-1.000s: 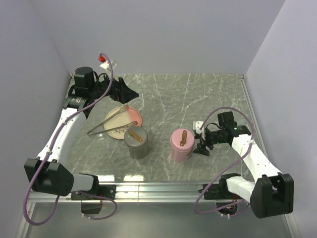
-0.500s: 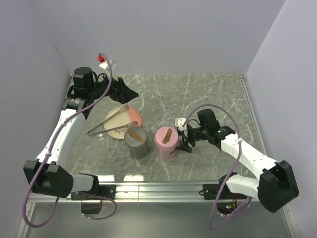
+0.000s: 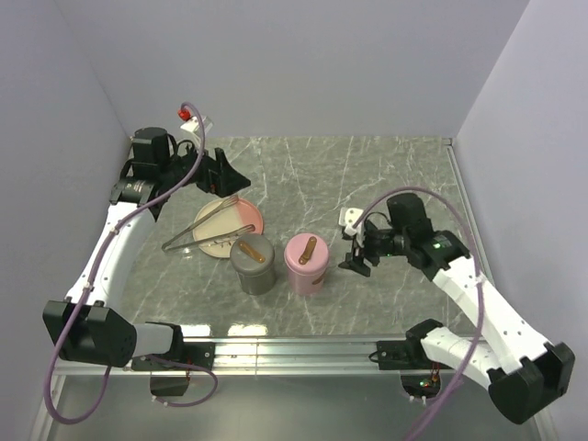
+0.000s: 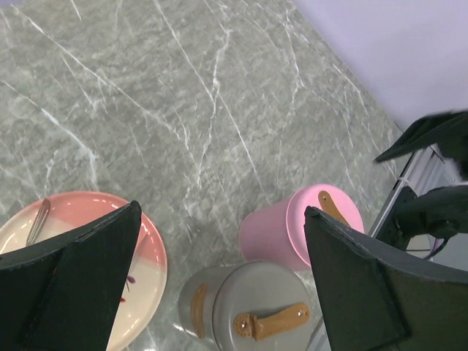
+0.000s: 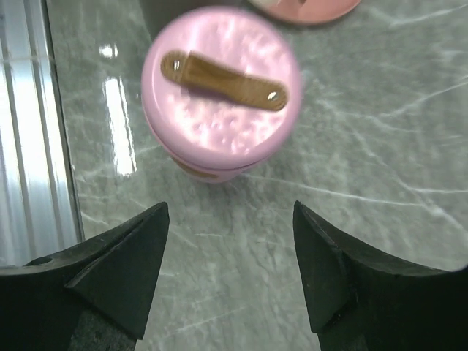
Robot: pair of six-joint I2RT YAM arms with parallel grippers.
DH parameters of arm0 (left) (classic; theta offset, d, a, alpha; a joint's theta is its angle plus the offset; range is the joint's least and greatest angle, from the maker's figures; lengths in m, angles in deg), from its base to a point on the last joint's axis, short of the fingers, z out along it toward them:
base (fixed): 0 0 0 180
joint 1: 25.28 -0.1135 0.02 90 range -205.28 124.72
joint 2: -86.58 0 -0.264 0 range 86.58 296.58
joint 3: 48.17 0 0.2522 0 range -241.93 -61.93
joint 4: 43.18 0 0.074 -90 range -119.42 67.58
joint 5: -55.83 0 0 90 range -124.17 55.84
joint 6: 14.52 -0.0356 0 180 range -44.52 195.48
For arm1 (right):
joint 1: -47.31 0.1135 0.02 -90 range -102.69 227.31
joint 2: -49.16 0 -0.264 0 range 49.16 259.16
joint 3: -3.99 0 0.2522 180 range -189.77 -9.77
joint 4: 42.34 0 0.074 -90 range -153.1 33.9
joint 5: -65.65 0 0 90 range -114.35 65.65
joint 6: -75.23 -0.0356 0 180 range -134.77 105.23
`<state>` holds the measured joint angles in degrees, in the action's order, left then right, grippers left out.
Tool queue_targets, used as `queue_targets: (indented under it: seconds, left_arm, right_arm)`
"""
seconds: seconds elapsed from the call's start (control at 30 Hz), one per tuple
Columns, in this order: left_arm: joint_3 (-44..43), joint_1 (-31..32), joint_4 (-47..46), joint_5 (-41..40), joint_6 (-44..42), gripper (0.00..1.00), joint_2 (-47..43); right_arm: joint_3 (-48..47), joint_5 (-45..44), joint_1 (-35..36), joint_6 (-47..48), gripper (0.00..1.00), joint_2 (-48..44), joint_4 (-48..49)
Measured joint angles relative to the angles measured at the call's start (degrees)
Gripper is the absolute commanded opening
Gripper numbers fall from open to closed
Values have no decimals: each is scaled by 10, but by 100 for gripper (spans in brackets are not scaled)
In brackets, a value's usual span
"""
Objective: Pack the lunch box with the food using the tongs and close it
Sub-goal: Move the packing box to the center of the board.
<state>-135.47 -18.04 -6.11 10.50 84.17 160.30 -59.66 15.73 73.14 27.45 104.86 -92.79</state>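
The lunch box is two lidded tubs with brown strap handles, a pink one (image 3: 306, 264) (image 5: 221, 91) and a grey one (image 3: 253, 263) (image 4: 256, 311), standing side by side. The silver tongs (image 3: 204, 235) lie across the pink-and-cream plate (image 3: 241, 209) (image 4: 150, 252); one tong end (image 4: 38, 221) shows on it. The food is not clear, only tiny dark specks (image 4: 129, 280) on the plate. My left gripper (image 3: 230, 170) (image 4: 221, 212) hangs open above the plate's far side. My right gripper (image 3: 353, 260) (image 5: 229, 208) is open, just right of the pink tub and apart from it.
A metal rail (image 3: 303, 349) (image 5: 25, 131) runs along the table's near edge, close to the tubs. Light walls enclose the marble table (image 3: 367, 175) at the left, back and right.
The pink tub has slid left with my right gripper until it stands next to the grey tub. The right gripper has since drawn back to the right. The left arm barely shifted.
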Motion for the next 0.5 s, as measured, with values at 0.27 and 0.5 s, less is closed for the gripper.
queue_targets:
  seconds: [0.27, 0.5]
  left_arm:
    - [-8, -7, 80, 25, -84, 97, -5]
    - [17, -8, 124, 42, -145, 96, -68]
  right_arm:
    - [-156, -60, 24, -102, 75, 38, -30]
    - [-158, -126, 88, -159, 74, 101, -21]
